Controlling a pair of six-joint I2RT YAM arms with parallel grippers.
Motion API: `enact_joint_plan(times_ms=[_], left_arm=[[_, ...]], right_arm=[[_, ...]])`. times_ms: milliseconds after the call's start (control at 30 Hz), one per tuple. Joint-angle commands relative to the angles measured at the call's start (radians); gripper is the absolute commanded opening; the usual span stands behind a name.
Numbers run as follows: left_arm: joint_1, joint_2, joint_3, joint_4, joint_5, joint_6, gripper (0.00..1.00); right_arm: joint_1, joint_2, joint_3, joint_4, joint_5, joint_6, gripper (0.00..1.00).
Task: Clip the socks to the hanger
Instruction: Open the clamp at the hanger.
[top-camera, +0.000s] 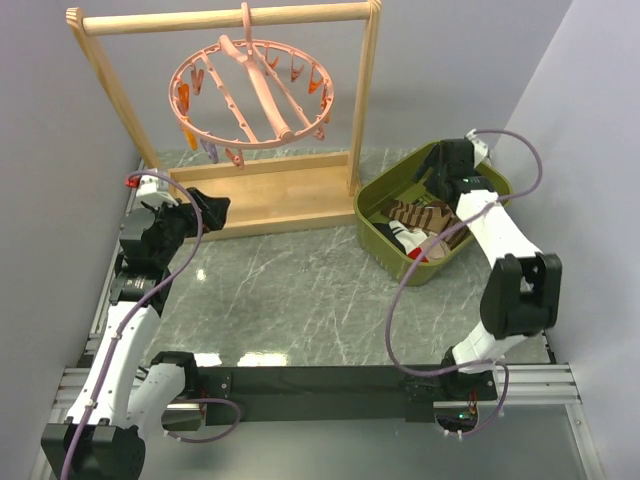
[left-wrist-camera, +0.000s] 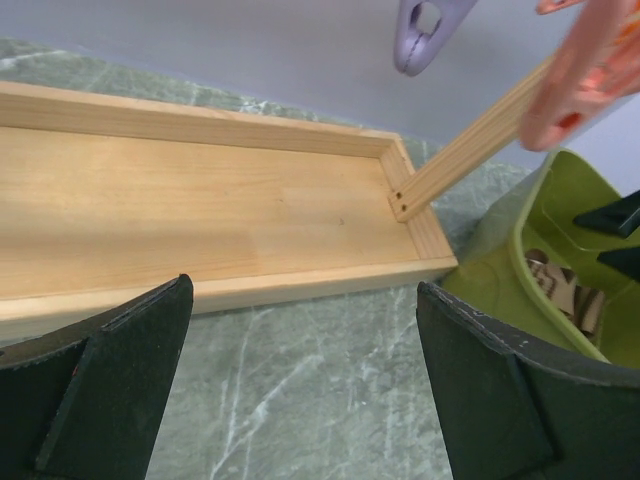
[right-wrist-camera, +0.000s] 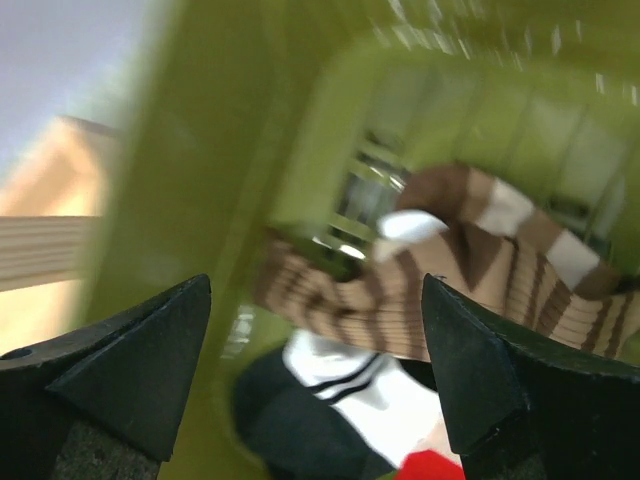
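The brown socks with tan stripes (top-camera: 420, 215) lie in the green basket (top-camera: 385, 185) at the right. In the right wrist view the striped socks (right-wrist-camera: 440, 290) lie across the basket's inside, over a white-black-red sock (right-wrist-camera: 350, 400). My right gripper (top-camera: 445, 172) hangs open over the basket, above the socks; in its own view (right-wrist-camera: 315, 355) the jaws stand wide apart and empty. The salmon-pink ring hanger (top-camera: 252, 95) with clips hangs from the wooden rack's top bar. My left gripper (top-camera: 205, 210) is open and empty at the rack's left base, jaws wide over the table in its own view (left-wrist-camera: 300, 370).
The wooden rack (top-camera: 265, 190) stands at the back with a flat tray base (left-wrist-camera: 200, 210) and two posts. A purple clip (left-wrist-camera: 425, 30) hangs above in the left wrist view. The grey marble table (top-camera: 300, 290) lies between the arms. Grey walls close both sides.
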Motion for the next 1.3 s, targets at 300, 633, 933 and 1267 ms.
enact_joint_plan(times_ms=[300, 633, 933, 1267], left_arm=[[0.004, 0.026, 0.019, 0.04, -0.024, 0.047, 0.99], [0.004, 0.008, 0.013, 0.052, 0.128, 0.096, 0.99], [-0.002, 0.01, 0.043, 0.086, 0.243, 0.088, 0.99], [-0.076, -0.024, 0.091, 0.239, 0.26, 0.07, 0.97]], right_arm=[[-0.014, 0.108, 0.052, -0.094, 0.145, 0.054, 0.89], [-0.022, 0.131, 0.003, -0.065, 0.131, 0.089, 0.88], [-0.024, 0.117, -0.007, -0.01, 0.087, 0.073, 0.86], [-0.008, -0.039, -0.062, 0.079, -0.041, -0.044, 0.87]])
